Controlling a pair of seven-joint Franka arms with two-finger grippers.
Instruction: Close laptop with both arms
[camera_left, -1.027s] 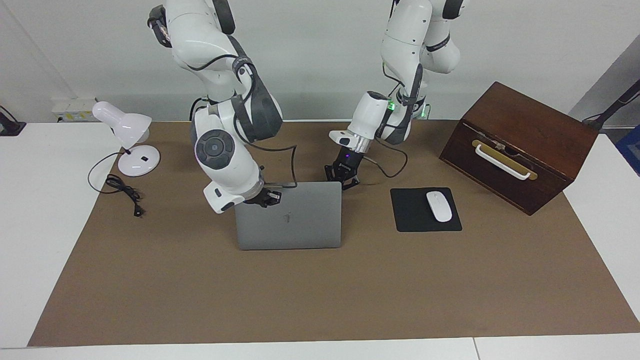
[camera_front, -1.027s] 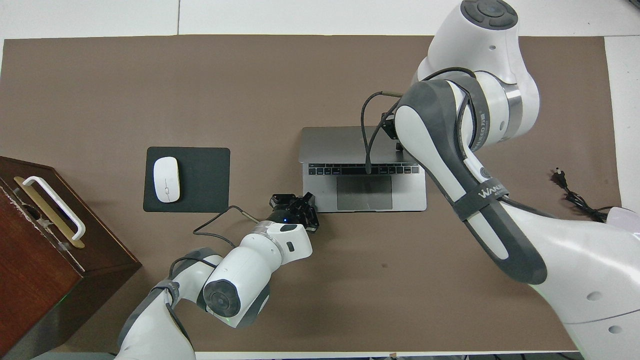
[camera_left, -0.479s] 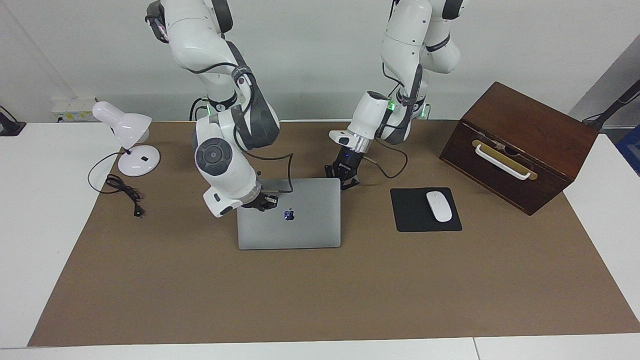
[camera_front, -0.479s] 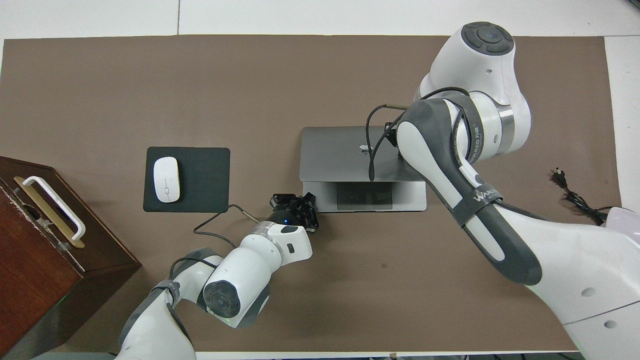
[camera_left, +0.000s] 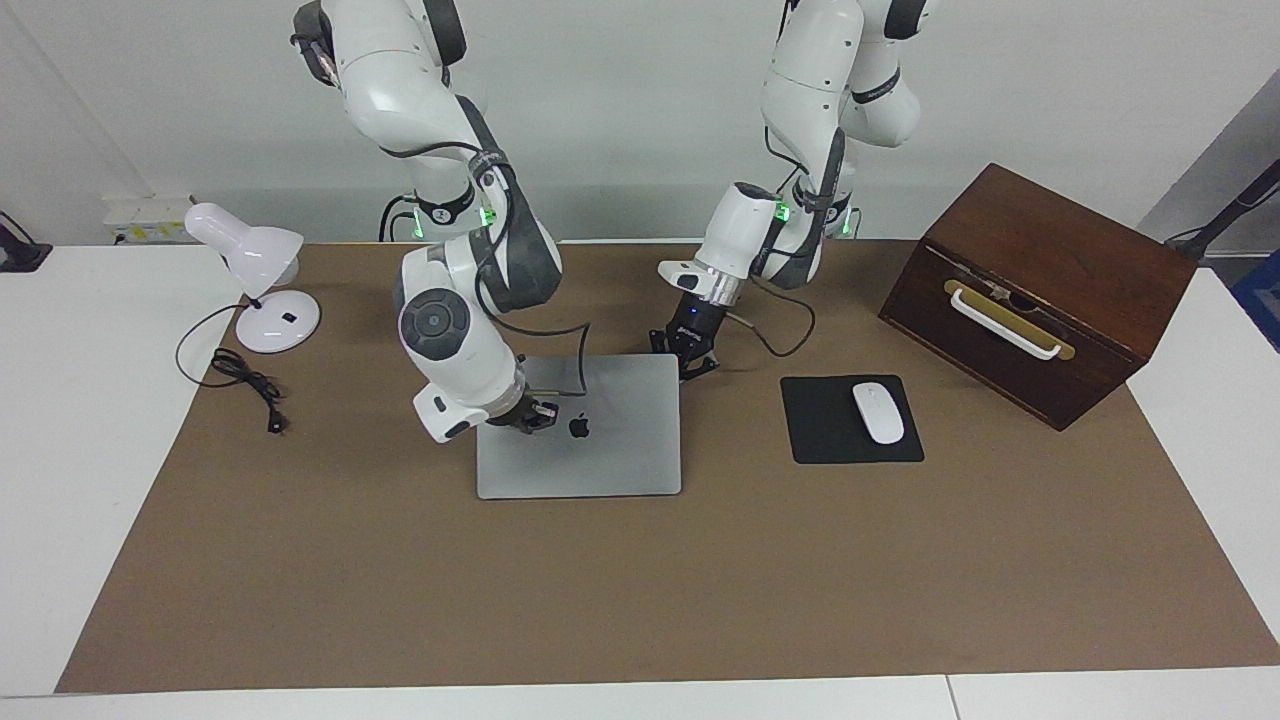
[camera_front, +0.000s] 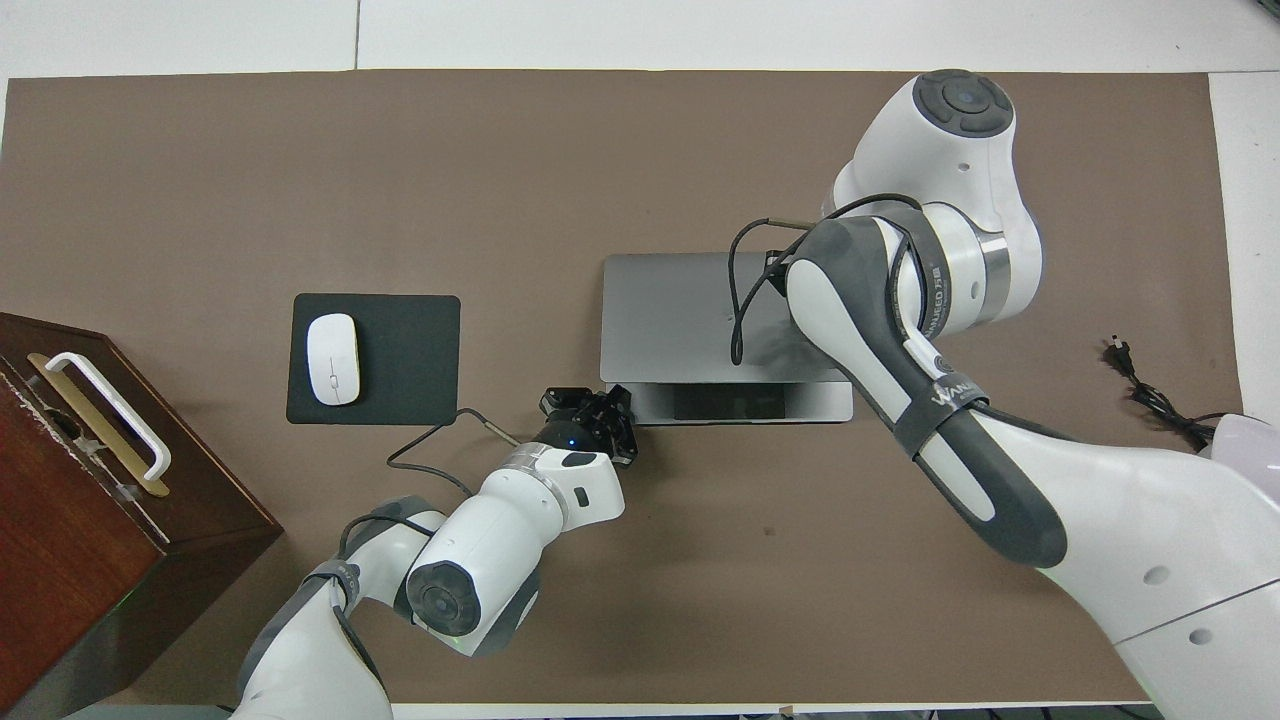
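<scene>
The silver-grey laptop (camera_left: 625, 450) lies in the middle of the brown mat. Its lid with the dark apple logo is still raised at a slant over the base. In the overhead view the laptop (camera_front: 670, 320) still shows a narrow strip of base and trackpad at its edge nearer to the robots. My right gripper (camera_left: 532, 414) rests on the lid beside the logo, toward the right arm's end; in the overhead view its own arm hides it. My left gripper (camera_left: 690, 352) is low at the laptop's corner nearer to the robots, at the left arm's end, and also shows in the overhead view (camera_front: 590, 408).
A black mouse pad (camera_left: 830, 440) with a white mouse (camera_left: 878, 412) lies beside the laptop toward the left arm's end. A dark wooden box (camera_left: 1040, 290) with a white handle stands past it. A white desk lamp (camera_left: 255, 280) and its cable (camera_left: 245, 385) are at the right arm's end.
The lid has swung down from steeply raised to about half closed, now covering the keyboard. My right gripper came down with it. The left gripper has not moved.
</scene>
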